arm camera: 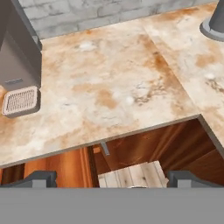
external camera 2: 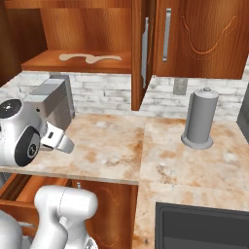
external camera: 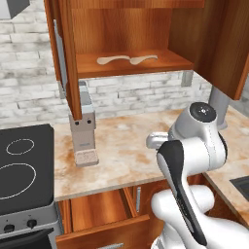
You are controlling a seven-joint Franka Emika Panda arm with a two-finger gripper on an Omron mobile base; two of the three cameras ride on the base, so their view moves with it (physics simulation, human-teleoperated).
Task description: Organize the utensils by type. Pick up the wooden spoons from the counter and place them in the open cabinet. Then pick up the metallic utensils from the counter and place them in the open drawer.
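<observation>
**Spoons shelved, tabletop bare of utensils**

The pincer [arm camera: 112, 178] hangs with tips wide apart, holding nothing, over the marbled tabletop's [arm camera: 109, 87] front edge. Two pale wooden spoons [external camera: 127, 60] lie in the open cabinet [external camera: 131, 65] high above it — the open wooden drawer [external camera: 97, 214] sits below. Metallic utensils: none visible, perhaps already in the drawer. Any descent should stay forward of the edge — the grey coffee machine [arm camera: 17, 65] stands off to one side.

Grey coffee machine [external camera: 83, 127] beside the stovetop [external camera: 22, 165]; paper towel holder [external camera 2: 199, 120] well apart.
</observation>
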